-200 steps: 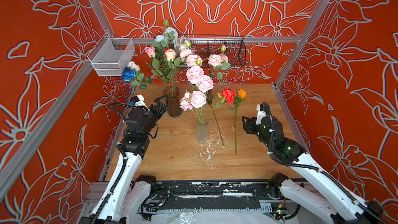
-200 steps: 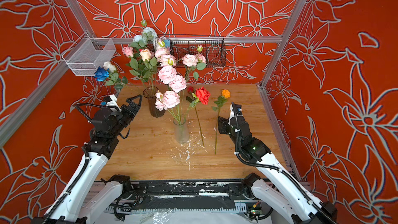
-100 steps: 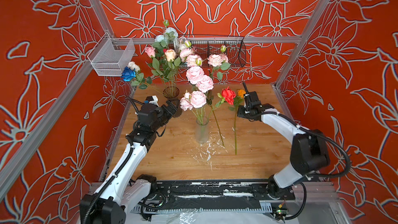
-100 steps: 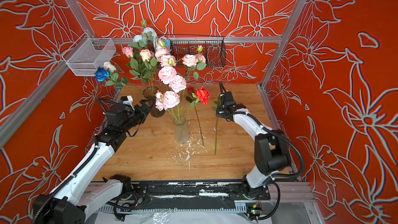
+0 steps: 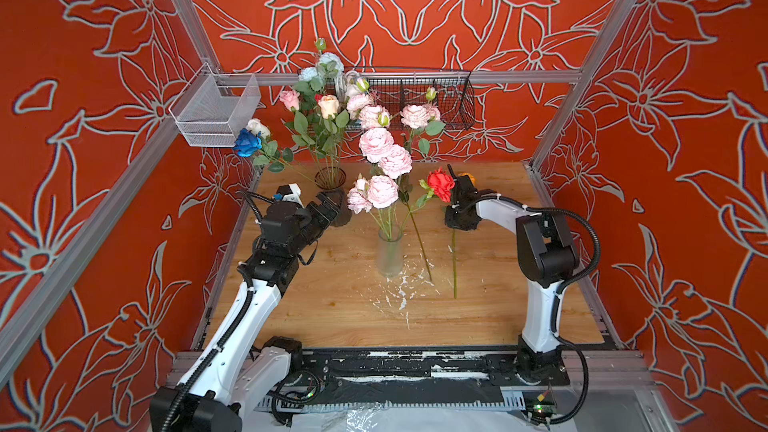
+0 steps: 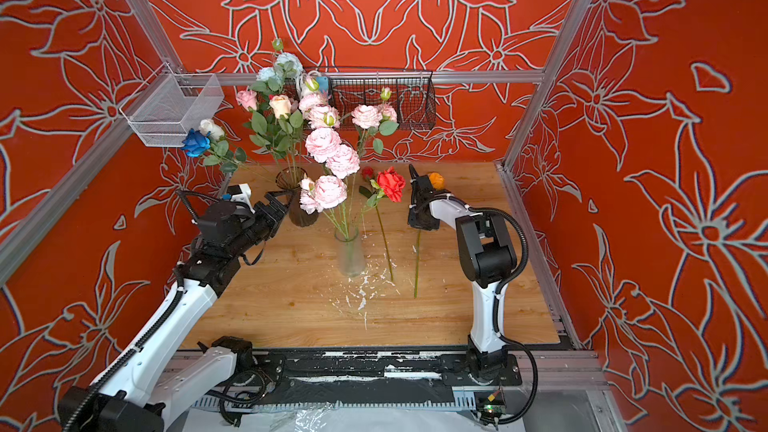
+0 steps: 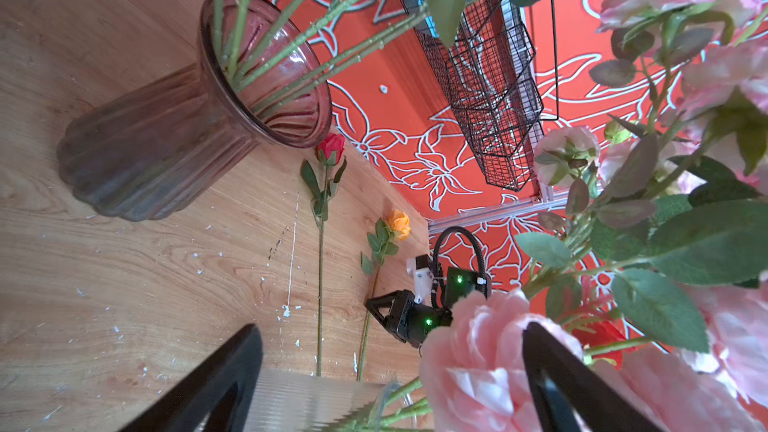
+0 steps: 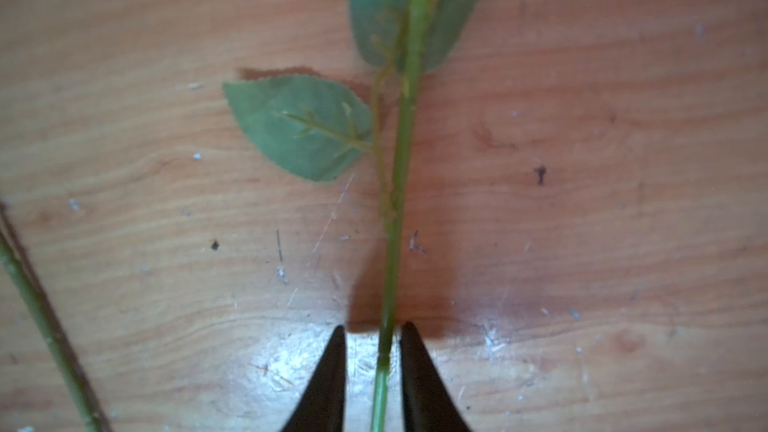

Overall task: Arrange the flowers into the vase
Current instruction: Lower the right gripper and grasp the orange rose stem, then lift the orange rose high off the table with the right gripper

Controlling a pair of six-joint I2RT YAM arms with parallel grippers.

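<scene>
Orange flower (image 7: 399, 224) is lying flat on the table (image 5: 498, 305), right of the clear vase (image 5: 390, 255). Right gripper (image 8: 374, 334) is pointing down, jaws nearly together, straddling its stem (image 8: 395, 243), thin gaps showing. Red flower (image 5: 440, 184) is lying alongside. Left gripper (image 6: 277, 206) is hovering spread wide by the pink blooms (image 5: 380, 193), beside the dark vase (image 5: 332, 184).

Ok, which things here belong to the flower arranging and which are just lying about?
Job: orange rose, stem between the jaws of the right gripper; loose red rosebud; clear vase of pink peonies; dark ribbed vase of roses.
Lying about: white mesh basket; black wire basket; white flecks on the table.
</scene>
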